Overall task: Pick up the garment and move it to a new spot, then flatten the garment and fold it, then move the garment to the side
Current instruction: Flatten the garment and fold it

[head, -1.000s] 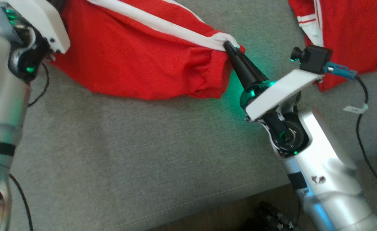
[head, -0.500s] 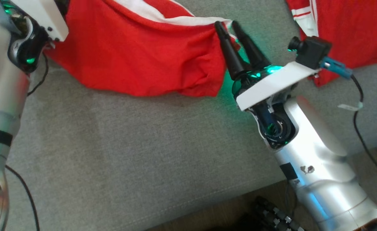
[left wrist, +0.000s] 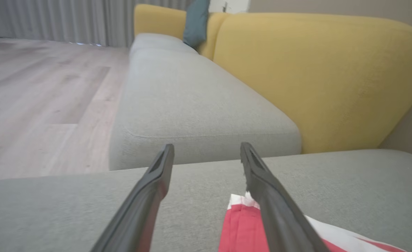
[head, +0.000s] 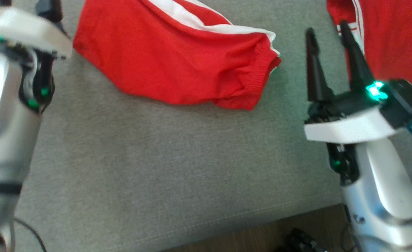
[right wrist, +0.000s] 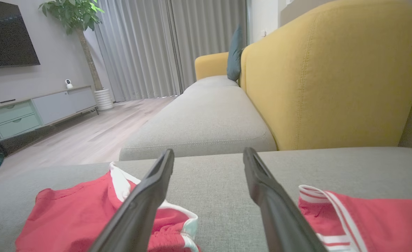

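Head view: red garment (head: 178,66) just let go, lying on the grey sofa cushion (head: 157,168).
Right gripper (head: 326,28) and left gripper (left wrist: 207,146) now spread wide and holding nothing, backed off the edges pinched a second ago. Probably marks the move as finished, with flattening and folding next.

Two red garments are counted: the left garment (head: 178,59) and the right garment (head: 391,38). Two claws are counted, the left claw (left wrist: 206,150) and the right claw (head: 327,28), each with two dark fingers (head: 314,66). The room holds one teal cushion (right wrist: 234,54), one potted plant (right wrist: 74,14), one dark television (right wrist: 6,33) and one low cabinet (right wrist: 34,110)
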Tool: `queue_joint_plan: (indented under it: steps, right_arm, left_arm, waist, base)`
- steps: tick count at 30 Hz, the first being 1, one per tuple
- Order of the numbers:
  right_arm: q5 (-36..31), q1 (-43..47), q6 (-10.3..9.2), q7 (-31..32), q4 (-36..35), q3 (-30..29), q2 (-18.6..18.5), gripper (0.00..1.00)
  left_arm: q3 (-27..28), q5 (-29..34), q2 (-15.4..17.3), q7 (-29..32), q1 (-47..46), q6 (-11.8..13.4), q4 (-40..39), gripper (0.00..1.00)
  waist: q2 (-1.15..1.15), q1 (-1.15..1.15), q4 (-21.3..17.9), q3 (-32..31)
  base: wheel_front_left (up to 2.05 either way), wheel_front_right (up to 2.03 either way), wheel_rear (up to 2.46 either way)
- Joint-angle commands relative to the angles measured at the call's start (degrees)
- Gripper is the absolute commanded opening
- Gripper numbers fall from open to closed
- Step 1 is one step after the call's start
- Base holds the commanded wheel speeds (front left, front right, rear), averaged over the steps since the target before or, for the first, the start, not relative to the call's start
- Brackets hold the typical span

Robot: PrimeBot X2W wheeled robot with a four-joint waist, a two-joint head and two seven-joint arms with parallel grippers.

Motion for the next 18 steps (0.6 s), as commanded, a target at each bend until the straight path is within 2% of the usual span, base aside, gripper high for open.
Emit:
queue_joint_plan:
  steps: [1,6,9,13,18]
  right_arm:
    - [-1.7,2.5,-0.04,0.6,-3.9,-0.8,0.6,1.0]
    - [-3.8,7.1,-0.04,3.0,-8.0,-4.1,0.8,1.0]
    - [-3.7,9.6,-0.04,3.9,-9.3,-5.1,0.8,1.0]
    - [-3.8,12.5,-0.04,4.7,-10.5,-5.5,0.8,1.0]
    - [-3.2,14.9,-0.04,5.6,-11.0,-5.6,0.8,1.0]
  left_arm:
    - [4.9,2.2,3.4,-0.6,3.3,2.3,-7.0,1.0]
    - [11.1,6.6,2.8,-0.6,16.6,6.1,-20.5,1.0]
    - [13.4,8.8,1.9,-0.6,23.9,7.9,-26.1,1.0]
    - [15.1,11.0,0.5,-0.6,31.6,8.8,-31.0,1.0]
    - [15.7,12.7,-0.3,-0.6,36.4,9.0,-32.8,1.0]
  waist:
    - [0.0,0.0,1.2,-1.2]
    - [0.0,0.0,2.8,-3.1]
    - [0.0,0.0,3.5,-4.4]
    - [0.0,0.0,4.4,-6.0]
    - [0.0,0.0,4.8,-7.4]
  base:
    - [0.0,0.0,0.0]
    - [0.0,0.0,0.0]
    - [0.0,0.0,0.0]
    - [0.0,0.0,0.0]
    - [0.0,0.0,0.0]
